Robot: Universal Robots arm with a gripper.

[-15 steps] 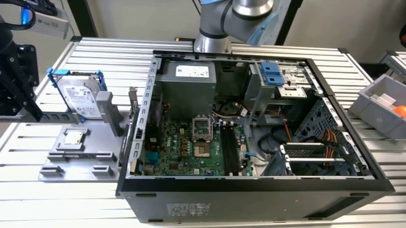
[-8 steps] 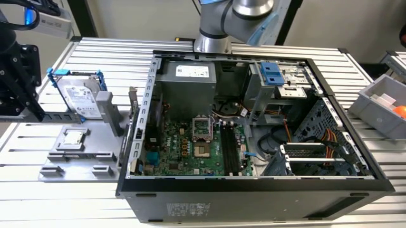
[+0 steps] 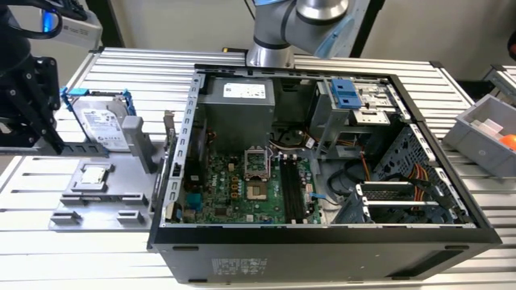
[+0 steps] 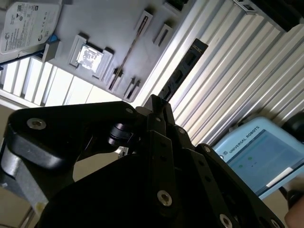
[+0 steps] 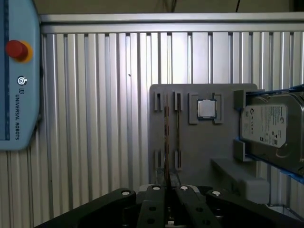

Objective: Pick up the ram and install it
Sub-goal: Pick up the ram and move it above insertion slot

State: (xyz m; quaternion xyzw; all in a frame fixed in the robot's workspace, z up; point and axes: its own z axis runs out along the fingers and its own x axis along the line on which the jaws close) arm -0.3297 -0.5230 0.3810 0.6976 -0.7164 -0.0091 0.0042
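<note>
The ram is a dark, narrow stick with chips, standing out from between my fingertips. My gripper is shut on its near end. In the first wrist view the ram shows edge-on as a thin line running from the grey holder tray down into my gripper. My black gripper body hangs at the exterior view's left, above the tray. The open computer case lies to the exterior view's right, with the motherboard's long memory slots uncovered.
A second thin stick sits edge-on in the tray's slots. A square CPU chip and a silver hard drive in a blue bracket also rest on the tray. A blue-white pendant lies on the ribbed table. A grey bin stands at the exterior view's right.
</note>
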